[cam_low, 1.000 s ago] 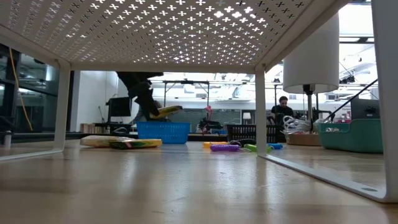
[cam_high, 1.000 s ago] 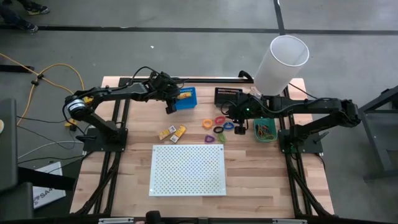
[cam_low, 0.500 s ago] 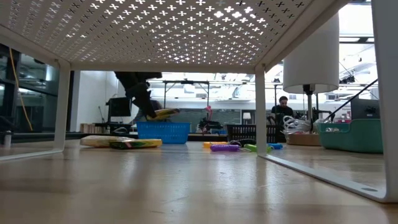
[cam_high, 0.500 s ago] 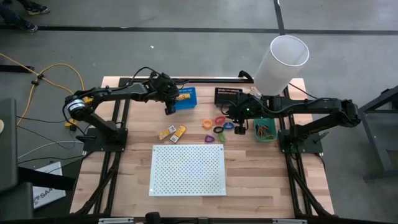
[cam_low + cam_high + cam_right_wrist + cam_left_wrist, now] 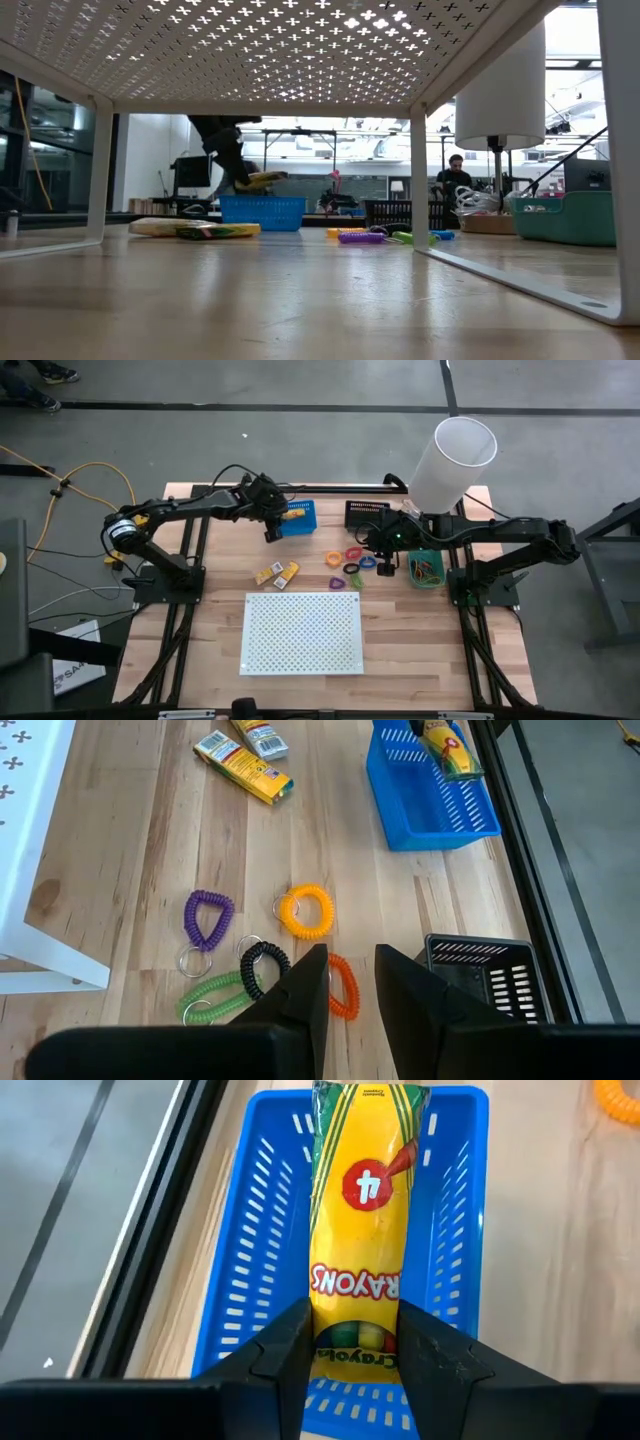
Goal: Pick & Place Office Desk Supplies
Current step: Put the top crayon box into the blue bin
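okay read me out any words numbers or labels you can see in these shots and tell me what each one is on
"CRAYONS": upside down on the yellow crayon packet held in the left gripper over the blue bin.
"4": in the red circle on that same packet.
"Crayons": partly hidden between the fingers, lower on that packet.
Small print at the packet's far end: too small to read.
Two loose crayon packets on the table: print too small to read.
Nothing else legible.
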Controlling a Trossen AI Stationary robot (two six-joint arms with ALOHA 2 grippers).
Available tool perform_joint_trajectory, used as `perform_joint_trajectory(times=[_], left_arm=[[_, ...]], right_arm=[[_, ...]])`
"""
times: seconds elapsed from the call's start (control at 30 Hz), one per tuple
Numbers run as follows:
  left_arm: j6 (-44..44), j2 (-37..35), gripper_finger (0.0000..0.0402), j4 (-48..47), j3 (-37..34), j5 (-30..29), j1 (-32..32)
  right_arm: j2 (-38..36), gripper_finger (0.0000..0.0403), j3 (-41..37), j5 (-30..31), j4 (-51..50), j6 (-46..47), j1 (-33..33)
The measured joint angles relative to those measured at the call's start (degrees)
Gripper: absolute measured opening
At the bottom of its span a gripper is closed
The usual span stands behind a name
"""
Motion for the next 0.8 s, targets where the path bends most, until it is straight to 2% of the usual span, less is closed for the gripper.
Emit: perform_joint_trajectory(times=[0.2,0.4,0.8], left_arm=[[1.82,1.10,0.0127,-6.43,4.61,-1.16,0.14],[2.19,5.66,0.0127,-9.10,8.66,-0.45,1.77],[2.83,9.41,0.0127,-11.06,9.77,1.87,2.78]], right_arm=[[0.00,0.0074,-0.02,0.00,0.00,0.01,0.00],[0.00,0.0074,0.00,-0.01,0.07,0.00,0.00],[0.00,0.0074,0.00,0.00,0.46,0.01,0.00]])
